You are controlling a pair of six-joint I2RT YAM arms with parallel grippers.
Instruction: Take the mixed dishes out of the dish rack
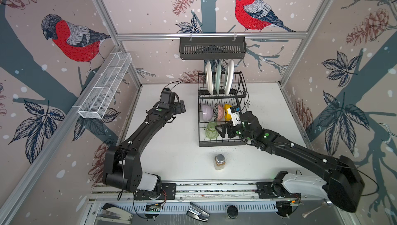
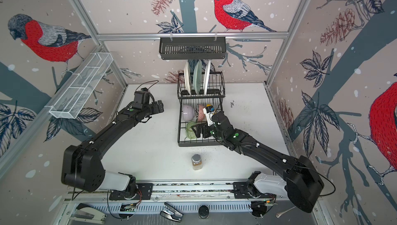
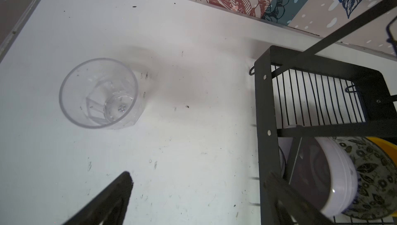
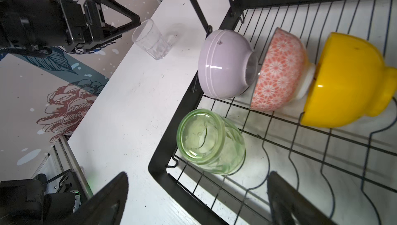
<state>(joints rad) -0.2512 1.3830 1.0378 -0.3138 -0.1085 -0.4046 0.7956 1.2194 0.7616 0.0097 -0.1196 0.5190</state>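
Dish rack (image 1: 222, 143): long axis runs 12–6 o'clock in both top views, with the plate tier at the 12 o'clock end.
Plates: white plate (image 1: 208, 77), pale green plate (image 1: 218, 76) and second white plate (image 1: 228, 76) stand on edge, faces toward 9 and 3 o'clock.
Bowls: lilac bowl (image 4: 223, 64), pink-patterned bowl (image 4: 279, 71) and yellow bowl (image 4: 348, 79) sit on edge in a touching row, mouths toward 9 o'clock, feet toward 3.
Green tumbler (image 4: 210, 141): at the rack's 7 o'clock corner, base up, mouth on the wires.
Clear tumbler (image 3: 98, 93): outside the rack at its 9 o'clock, upright on the table (image 1: 171, 148), mouth up.
Left gripper (image 3: 199, 176): spread wide, empty, above the clear tumbler and apart from it.
Right gripper (image 4: 198, 176): spread wide, empty, pointing to 9 o'clock, with the green tumbler just ahead of its tips.
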